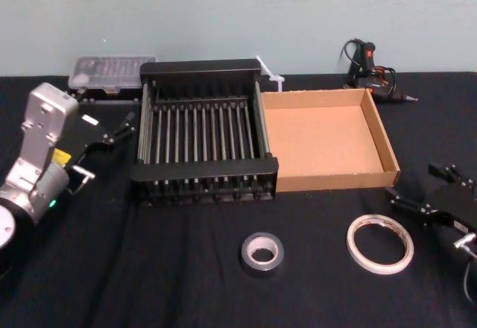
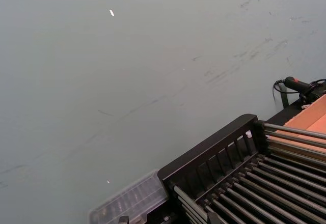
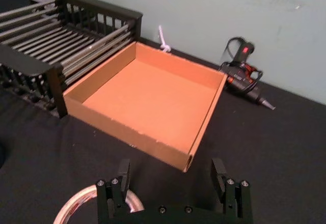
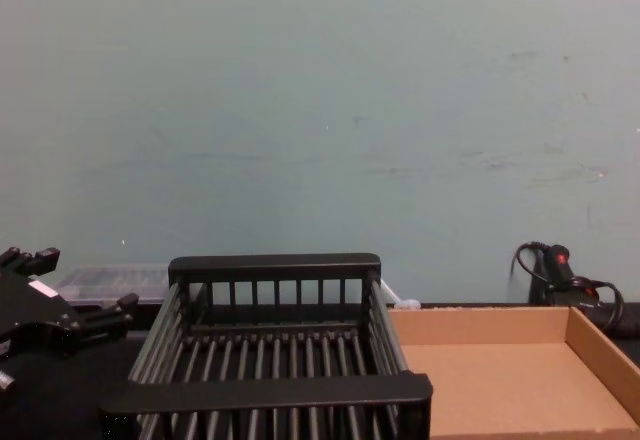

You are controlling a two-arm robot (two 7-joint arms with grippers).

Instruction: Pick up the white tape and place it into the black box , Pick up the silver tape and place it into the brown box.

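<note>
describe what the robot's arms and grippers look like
The left arm has boxy silver-grey housings with a small green light. The left gripper is black with a white label. The right gripper is black, with two flat fingers fixed by silver screws.

The brown box (image 1: 326,143) looks matt cardboard, the black box (image 1: 205,168) probably smooth plastic.
</note>
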